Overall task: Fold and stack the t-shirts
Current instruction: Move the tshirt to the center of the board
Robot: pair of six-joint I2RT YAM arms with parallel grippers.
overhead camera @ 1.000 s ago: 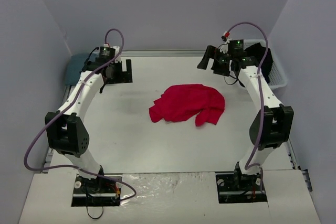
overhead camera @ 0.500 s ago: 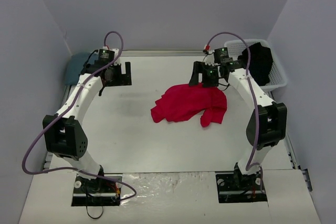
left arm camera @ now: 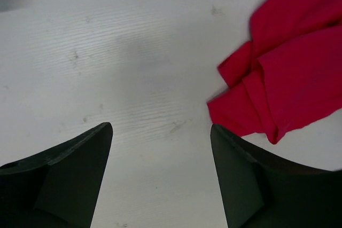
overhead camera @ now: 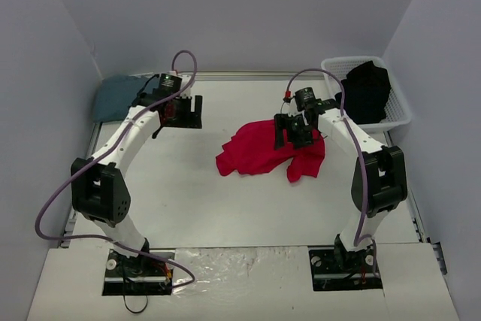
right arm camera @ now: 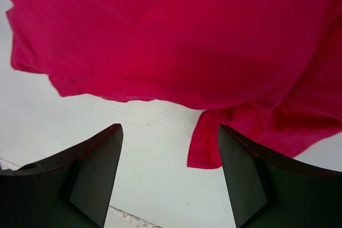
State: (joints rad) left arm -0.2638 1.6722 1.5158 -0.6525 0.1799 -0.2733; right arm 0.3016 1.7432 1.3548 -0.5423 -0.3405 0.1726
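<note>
A bright red t-shirt (overhead camera: pixel 255 154) lies crumpled in the middle of the table. My right gripper (overhead camera: pixel 294 131) hangs over its far right part, open. In the right wrist view the red t-shirt (right arm camera: pixel 176 36) fills the top, and a loose flap of it reaches in by the right finger of my right gripper (right arm camera: pixel 170 127). My left gripper (overhead camera: pixel 185 110) is open over bare table, left of the shirt. Its wrist view shows the red t-shirt (left arm camera: pixel 288 73) at the upper right, apart from the left gripper (left arm camera: pixel 160 127). A blue-grey t-shirt (overhead camera: pixel 116 95) lies at the far left. A black t-shirt (overhead camera: pixel 366 89) sits in the basket.
A white slatted basket (overhead camera: pixel 399 115) stands at the far right corner against the wall. Grey walls close in the table on the left, back and right. Both arm bases sit at the near edge, on a white board.
My right arm has swung from beside the basket leftwards and down over the red t-shirt. My left arm has moved right, towards the shirt. The shirt itself has barely shifted.
</note>
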